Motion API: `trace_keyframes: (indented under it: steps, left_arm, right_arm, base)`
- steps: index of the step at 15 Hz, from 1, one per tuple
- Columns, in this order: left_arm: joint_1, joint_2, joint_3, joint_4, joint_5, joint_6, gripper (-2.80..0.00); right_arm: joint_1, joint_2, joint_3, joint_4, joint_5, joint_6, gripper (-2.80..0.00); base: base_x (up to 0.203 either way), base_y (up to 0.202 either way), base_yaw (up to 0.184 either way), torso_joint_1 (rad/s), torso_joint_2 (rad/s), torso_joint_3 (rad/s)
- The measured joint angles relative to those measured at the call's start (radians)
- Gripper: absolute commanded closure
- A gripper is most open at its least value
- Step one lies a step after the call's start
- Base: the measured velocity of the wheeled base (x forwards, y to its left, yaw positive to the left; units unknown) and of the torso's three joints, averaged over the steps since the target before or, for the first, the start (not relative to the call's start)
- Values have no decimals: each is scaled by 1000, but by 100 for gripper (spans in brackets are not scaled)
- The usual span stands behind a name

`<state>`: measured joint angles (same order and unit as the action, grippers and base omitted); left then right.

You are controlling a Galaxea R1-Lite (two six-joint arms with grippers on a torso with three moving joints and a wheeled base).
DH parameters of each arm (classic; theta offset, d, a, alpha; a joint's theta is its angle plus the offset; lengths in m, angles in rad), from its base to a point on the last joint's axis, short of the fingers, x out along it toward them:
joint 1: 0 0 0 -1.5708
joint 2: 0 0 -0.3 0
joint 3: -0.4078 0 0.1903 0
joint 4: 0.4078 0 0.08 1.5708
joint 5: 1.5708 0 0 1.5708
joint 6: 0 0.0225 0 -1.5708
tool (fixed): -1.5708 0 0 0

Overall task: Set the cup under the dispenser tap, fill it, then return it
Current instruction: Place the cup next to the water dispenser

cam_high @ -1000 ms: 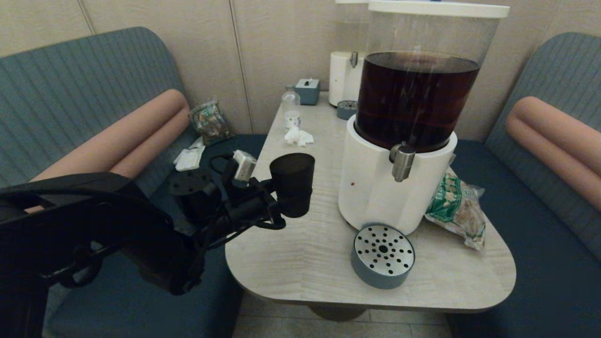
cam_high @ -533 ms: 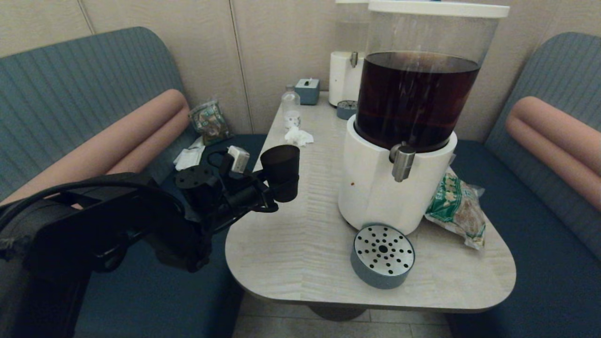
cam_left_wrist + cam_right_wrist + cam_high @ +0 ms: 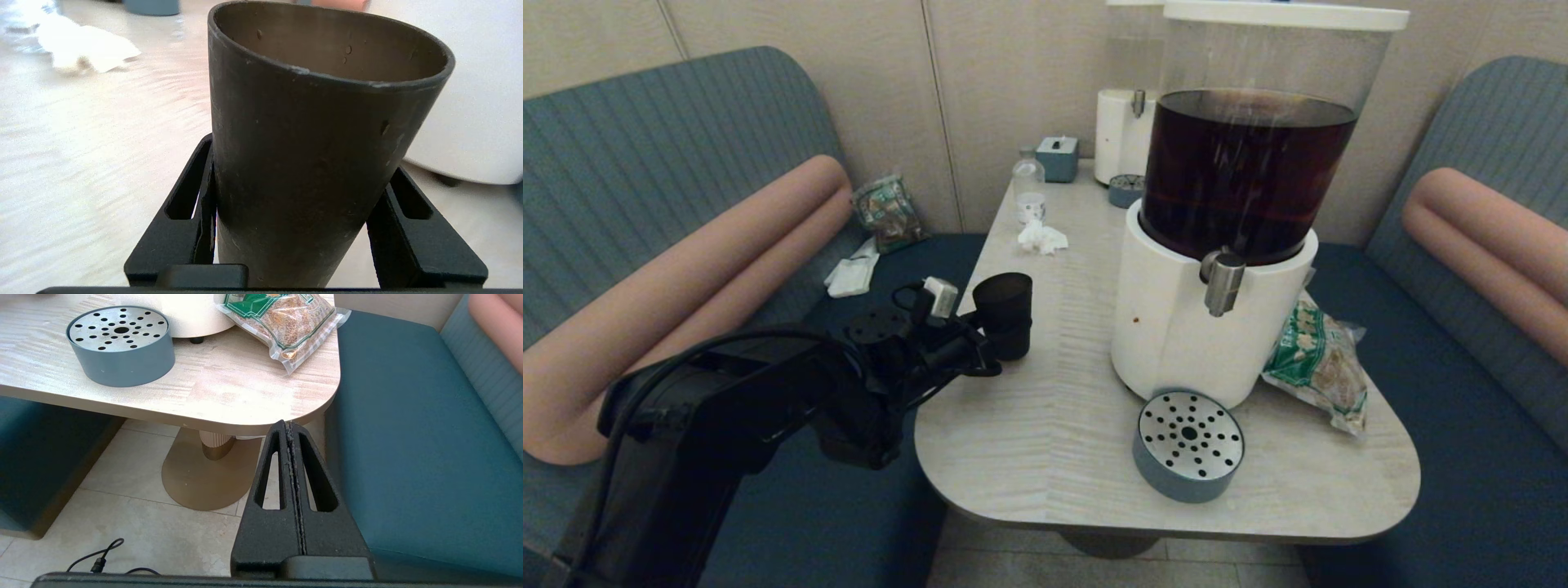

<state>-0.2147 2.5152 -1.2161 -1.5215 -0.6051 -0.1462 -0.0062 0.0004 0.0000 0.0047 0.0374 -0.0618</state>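
The cup, a dark smoky tumbler with nothing visible inside, is held by its lower half in my left gripper near the table's left edge. It sits low; I cannot tell whether its base touches the tabletop. In the left wrist view the cup fills the gap of the left gripper, one finger on each side. The steel dispenser tap juts from the white base under the brown drink, well to the right of the cup. The right gripper hangs shut below the table's near right corner.
A round grey drip tray with a perforated steel top lies in front of the dispenser. A snack bag lies to its right. Farther back are a crumpled tissue, a small clear bottle, a tissue box and a second dispenser. Benches flank the table.
The left arm has carried the cup down and to the left, away from the dispenser, to the table's left edge. The grip on the cup has held.
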Motion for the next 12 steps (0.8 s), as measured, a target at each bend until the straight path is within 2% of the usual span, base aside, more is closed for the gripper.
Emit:
trace_keyframes:
  steps: [8,9,12]
  left_arm:
    - [17,51,-19,-6,0,8,0]
    - [18,51,-18,-6,-1,7,-280]
    - [18,47,-13,7,0,1,-280]
  right_arm:
    - [0,0,0,0,0,0,0]
    - [0,0,0,0,0,0,0]
    - [0,0,0,0,0,-1,0]
  base:
    - [0,0,0,0,0,0]
    - [0,0,0,0,0,0]
    - [0,0,0,0,0,0]
